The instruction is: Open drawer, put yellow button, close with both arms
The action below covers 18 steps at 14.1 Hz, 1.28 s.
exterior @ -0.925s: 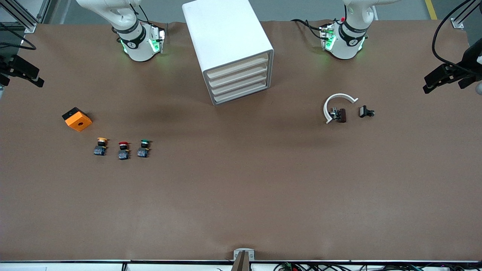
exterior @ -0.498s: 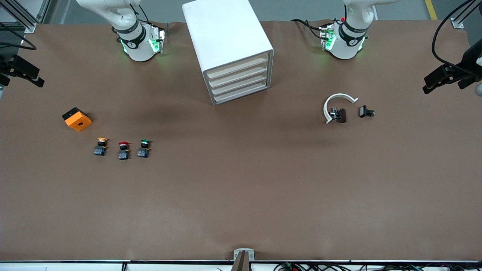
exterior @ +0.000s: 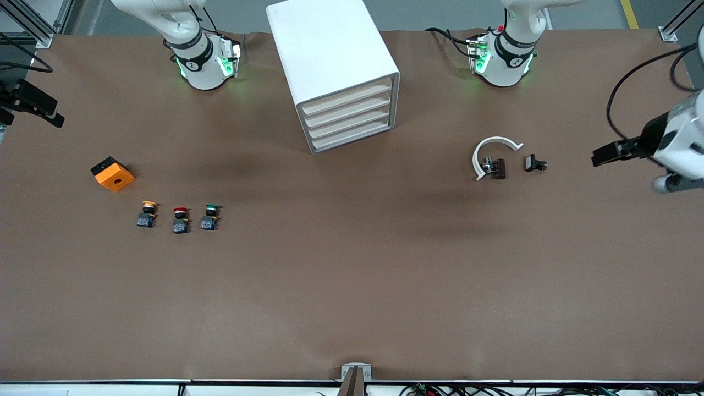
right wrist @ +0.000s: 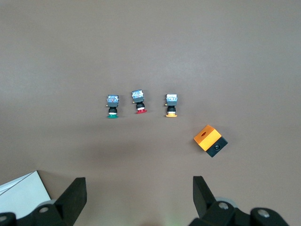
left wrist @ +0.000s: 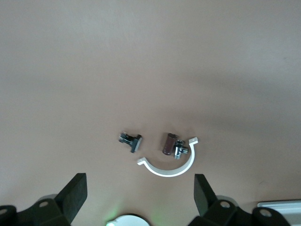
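Note:
The white cabinet [exterior: 330, 55] stands between the arm bases, all four drawers shut; the drawer [exterior: 347, 98] is the uppermost. The yellow button [exterior: 147, 213] lies on its side toward the right arm's end of the table, beside the red button [exterior: 180, 218] and the green button [exterior: 210, 216]. It also shows in the right wrist view [right wrist: 171, 105]. My right gripper [exterior: 49, 115] hangs open and empty over the right arm's end of the table, jaws wide in its wrist view [right wrist: 139, 197]. My left gripper [exterior: 602, 155] is open and empty over the left arm's end, jaws wide [left wrist: 139, 197].
An orange and black block [exterior: 113, 174] lies beside the buttons, farther from the front camera. A white C-shaped clamp [exterior: 492, 151] with a brown cylinder [exterior: 499, 168] and a small black part [exterior: 533, 163] lie toward the left arm's end, below my left gripper's view [left wrist: 169, 167].
My left gripper has swung in over the table from its end, toward the clamp parts. The right arm, buttons and cabinet have not moved.

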Available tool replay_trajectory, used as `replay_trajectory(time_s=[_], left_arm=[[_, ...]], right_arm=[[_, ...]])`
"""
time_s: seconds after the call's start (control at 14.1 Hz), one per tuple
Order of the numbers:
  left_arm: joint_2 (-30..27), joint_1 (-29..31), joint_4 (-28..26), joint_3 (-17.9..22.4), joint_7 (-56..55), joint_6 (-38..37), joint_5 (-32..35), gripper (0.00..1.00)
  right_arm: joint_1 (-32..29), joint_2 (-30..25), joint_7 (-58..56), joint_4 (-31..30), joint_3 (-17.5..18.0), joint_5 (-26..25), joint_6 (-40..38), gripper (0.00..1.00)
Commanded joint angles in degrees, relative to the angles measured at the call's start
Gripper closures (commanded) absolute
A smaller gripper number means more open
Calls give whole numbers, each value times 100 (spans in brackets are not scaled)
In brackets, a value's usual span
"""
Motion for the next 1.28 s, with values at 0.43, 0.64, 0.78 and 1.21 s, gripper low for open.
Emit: replay_trajectory(time_s=[0.43,0.64,0.78,1.21], left_arm=[[1503,-589,245,-274,-3422,-8,-1135,0],[1890,-1020,254,-274,-4652,237,-1346,0],[2118,-1292,237,-274,-5391,308,-1434,0],[2391,-1698,210,-274,-7544,273,-2057,0]], right_arm=[[-70,-70,-56,-35,90,-91,-26,0],[-70,-61,-56,-35,90,-91,-26,0],[-61,-35,-56,-35,90,-99,-18,0],[-105,70,-56,-79,81,-91,-18,0]])
